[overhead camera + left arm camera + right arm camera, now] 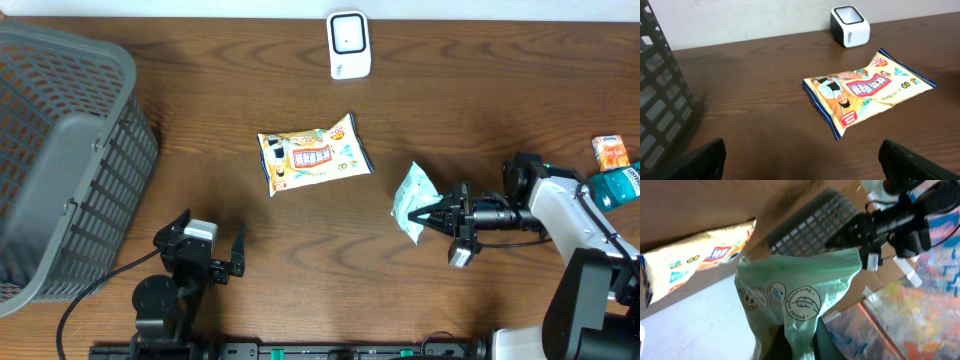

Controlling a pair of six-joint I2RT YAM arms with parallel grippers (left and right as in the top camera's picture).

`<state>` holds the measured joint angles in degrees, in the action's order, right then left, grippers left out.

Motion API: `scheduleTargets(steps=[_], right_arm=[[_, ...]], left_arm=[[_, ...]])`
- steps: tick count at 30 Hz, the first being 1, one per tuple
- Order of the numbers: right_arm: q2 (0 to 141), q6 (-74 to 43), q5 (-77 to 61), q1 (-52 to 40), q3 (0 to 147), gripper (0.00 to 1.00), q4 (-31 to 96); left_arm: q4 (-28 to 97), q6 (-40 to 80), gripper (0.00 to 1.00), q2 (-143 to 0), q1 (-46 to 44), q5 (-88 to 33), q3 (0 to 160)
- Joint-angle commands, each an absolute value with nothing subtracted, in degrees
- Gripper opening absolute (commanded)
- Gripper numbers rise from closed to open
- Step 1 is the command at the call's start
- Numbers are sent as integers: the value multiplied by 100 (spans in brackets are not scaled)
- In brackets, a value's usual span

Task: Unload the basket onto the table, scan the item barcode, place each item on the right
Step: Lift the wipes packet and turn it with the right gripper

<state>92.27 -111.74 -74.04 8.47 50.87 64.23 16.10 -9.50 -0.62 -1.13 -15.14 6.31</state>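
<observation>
The pale green plastic pouch [412, 200] with round printed emblems hangs above the brown wooden worktop [200, 100], right of centre, pinched at one edge by the right gripper [428, 213], whose fingers are pressed together on it. In the right wrist view the pouch [800, 295] fills the middle of the picture, crumpled, its emblems facing the camera. The small white box-shaped scanner [349, 45] stands at the far edge of the worktop, well apart from the pouch. Between them lies a flat yellow snack packet [313, 153] with blue edges. The left gripper [214, 222] sits at the near edge with its fingers spread wide, holding nothing. A grey plastic lattice basket [60, 160] occupies the left side.
</observation>
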Motion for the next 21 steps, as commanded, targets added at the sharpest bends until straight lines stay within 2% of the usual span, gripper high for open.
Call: scheduleTargets(steps=[1,5,9,15,17,21], right_arm=[[9194,-11378,-8221,899,5094,2,6012],[9194,-10840,-8919,978,5094,1,5535],[9157,-10283,-8952,1037,5096,1,5039],[9148,-9196,-8952,1140,5096,1,5009],[9148,-8385,-8949,1144,5096,1,5006],[9148,-5658,-8949,1140,5096,1,5011]], left_arm=[[1734,-1046,98,-34,-82,-1588,541],[1734,-1046,98,-34,-82,-1588,541],[1734,-1046,98,-34,-82,-1588,541],[1734,-1046,98,-34,-82,-1588,541],[1734,-1046,98,-34,-82,-1588,541],[1734,-1046,98,-34,-82,-1588,541]])
